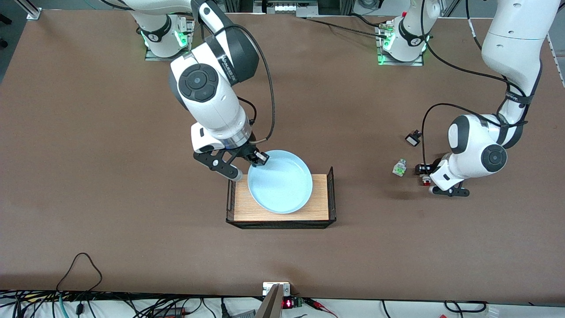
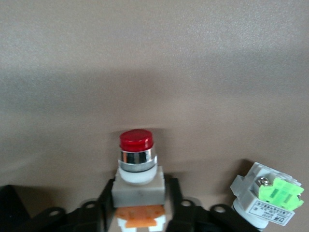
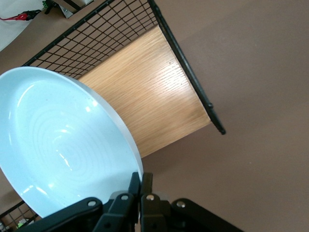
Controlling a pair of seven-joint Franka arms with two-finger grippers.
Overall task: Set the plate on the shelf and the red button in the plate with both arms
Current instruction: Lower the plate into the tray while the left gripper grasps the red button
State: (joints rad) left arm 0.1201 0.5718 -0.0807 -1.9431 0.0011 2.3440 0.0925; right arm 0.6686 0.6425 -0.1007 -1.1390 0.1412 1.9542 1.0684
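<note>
Landmark is the wooden tray (image 1: 282, 207), mid-table. Right gripper (image 1: 259, 158) is pinched tight on the rim of the plate (image 1: 280, 181) and holds it over the tray; the right wrist view shows the plate (image 3: 63, 145) tilted, its gripped edge high above the tray's wood floor (image 3: 149, 101) and wire wall. To seat it well, my call: level the plate before lowering, centre it between the wire walls since it spans most of the tray's width, set it down flat, only then let go of the rim. Going toward the left arm's end of the table from the tray: a green-capped switch (image 1: 399, 168) lies on the table well apart from the tray, a small black piece (image 1: 413, 139) is farther from the front camera than that, and just beside the green one the left gripper (image 1: 424, 173) is down at table level, jaws closing onto the white body of the red button (image 2: 137, 164). It lies flat, red cap pointing away from the wrist, orange block back between the fingers. Lift straight up so the green switch (image 2: 268, 195) beside it isn't knocked, and check the grip is square on the body before carrying it to the tray. Writing: "FRANKA" lettering on the right arm's forearm, partly readable; a small printed label on the green switch, too small to read.
</note>
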